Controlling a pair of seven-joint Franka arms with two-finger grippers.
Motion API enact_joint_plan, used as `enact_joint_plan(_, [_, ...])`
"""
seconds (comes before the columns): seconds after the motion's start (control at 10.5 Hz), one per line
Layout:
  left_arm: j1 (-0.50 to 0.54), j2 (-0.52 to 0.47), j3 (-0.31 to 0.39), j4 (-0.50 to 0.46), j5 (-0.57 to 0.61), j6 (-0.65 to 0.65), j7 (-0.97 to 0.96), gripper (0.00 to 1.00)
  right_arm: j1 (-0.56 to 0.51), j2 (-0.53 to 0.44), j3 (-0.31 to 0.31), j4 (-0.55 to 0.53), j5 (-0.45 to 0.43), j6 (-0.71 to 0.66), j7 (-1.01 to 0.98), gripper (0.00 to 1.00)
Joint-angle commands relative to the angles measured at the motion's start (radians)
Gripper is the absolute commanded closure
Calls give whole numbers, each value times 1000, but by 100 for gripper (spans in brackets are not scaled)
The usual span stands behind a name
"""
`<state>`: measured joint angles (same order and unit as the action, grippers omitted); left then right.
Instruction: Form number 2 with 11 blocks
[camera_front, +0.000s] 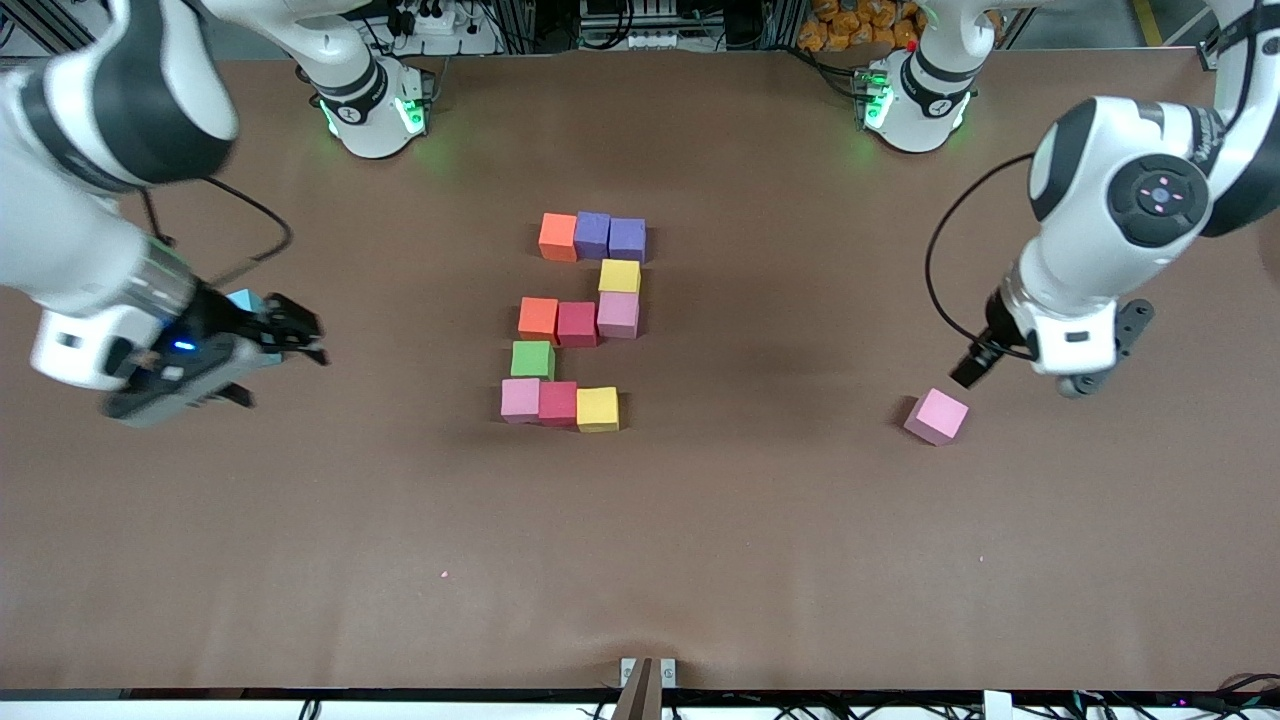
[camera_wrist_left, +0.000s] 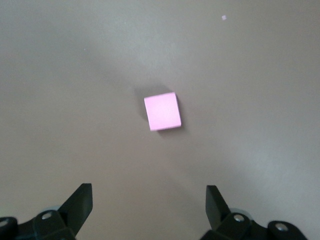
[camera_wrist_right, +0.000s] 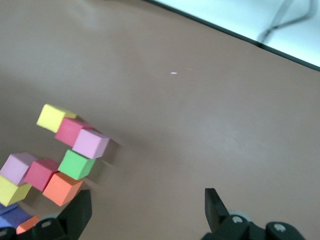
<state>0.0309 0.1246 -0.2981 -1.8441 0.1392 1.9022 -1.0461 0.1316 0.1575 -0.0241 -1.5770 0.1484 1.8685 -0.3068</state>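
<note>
My left end effector (camera_wrist_left: 149, 202) hangs with its jaws spread wide and nothing between them, up in the air over the counter (camera_front: 760, 540) toward my left arm's end. Straight under its wrist camera lies a lone pink cube (camera_front: 937, 416), turned a little askew, clear of the fingers (camera_wrist_left: 80, 202) and well apart from the other cubes.

My right end effector (camera_front: 290, 335) is also spread wide and empty, held above the counter toward my right arm's end. A light-blue cube (camera_front: 243, 300) shows just past it in the front view, partly hidden by the hand. In the right wrist view the fingers (camera_wrist_right: 214, 206) frame bare counter, with the coloured cubes off to one side.

The number 2 (camera_front: 575, 320) lies in the middle of the counter, between my two arms, its cubes set edge to edge. The row farthest from the front camera is an orange cube (camera_front: 558, 236) and two purple cubes (camera_front: 610, 237). Next nearer comes a single yellow cube (camera_front: 620, 275). The middle row is orange (camera_front: 538, 319), crimson (camera_front: 577, 323) and pink (camera_front: 618, 313). Then a single green cube (camera_front: 532, 359). The row nearest the camera is pink (camera_front: 520, 399), crimson (camera_front: 558, 402) and yellow (camera_front: 598, 408).
</note>
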Motion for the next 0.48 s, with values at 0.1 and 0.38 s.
enact_joint_plan(0.1, [9, -52, -32, -23, 20, -64, 234, 0, -148, -131, 56, -51, -88, -116, 225, 0])
enact_joint_plan(0.38, [-49, -143, 64, -21, -42, -118, 458, 0, -219, -242, 96, -93, -164, -173, 241, 0])
